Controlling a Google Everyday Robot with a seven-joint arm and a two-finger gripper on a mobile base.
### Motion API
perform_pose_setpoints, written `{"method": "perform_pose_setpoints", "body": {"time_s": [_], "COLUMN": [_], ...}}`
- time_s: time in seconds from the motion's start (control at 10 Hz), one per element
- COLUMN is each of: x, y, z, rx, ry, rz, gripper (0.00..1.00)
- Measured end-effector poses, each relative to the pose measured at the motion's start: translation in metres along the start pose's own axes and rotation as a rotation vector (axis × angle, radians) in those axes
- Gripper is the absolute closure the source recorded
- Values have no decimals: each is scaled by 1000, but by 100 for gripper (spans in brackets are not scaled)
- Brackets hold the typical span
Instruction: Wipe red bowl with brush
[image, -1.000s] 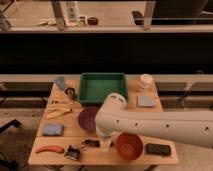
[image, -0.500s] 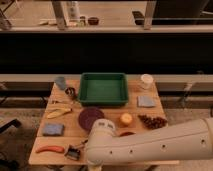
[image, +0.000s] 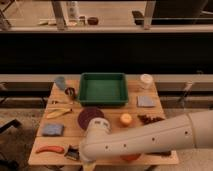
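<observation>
Currently the step in hand looks like the reach for the tool, with no wiping begun. At the front left of the wooden bench (image: 40, 159) an orange-red carrot-shaped thing (image: 50, 149) lies flat. Just to its right a small, boxy black object rests on the bench. The end of the white robot arm (image: 145, 140) comes down right beside that object. The gripper is hidden there beneath the arm's end, at the bench's front edge, so I cannot tell whether it is open, closed or gripping anything. Behind it stands the purple-maroon round bowl (image: 90, 117), and farther back the green rectangular plastic tray (image: 103, 89). To the right, the round orange-red bowl (image: 130, 158) shows only as a sliver under the forearm, near the front edge. The next move, I judge, calls for a firm hold across the brush's thin handle, a lift, then a carry rightward over the red bowl. Compared with a second ago, the arm has swung down and leftward, now covering the bowl that was then in plain sight; the boxy black object has not shifted.
</observation>
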Motion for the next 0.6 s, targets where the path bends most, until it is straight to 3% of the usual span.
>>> {"method": "perform_pose_setpoints", "body": {"time_s": [0.2,0.6], "x": [13,49], "y": [-21,-20], "z": [7,13], "rx": [2,-8], "ry": [-32,-77], "rz": [29,119], "gripper": [20,20]}}
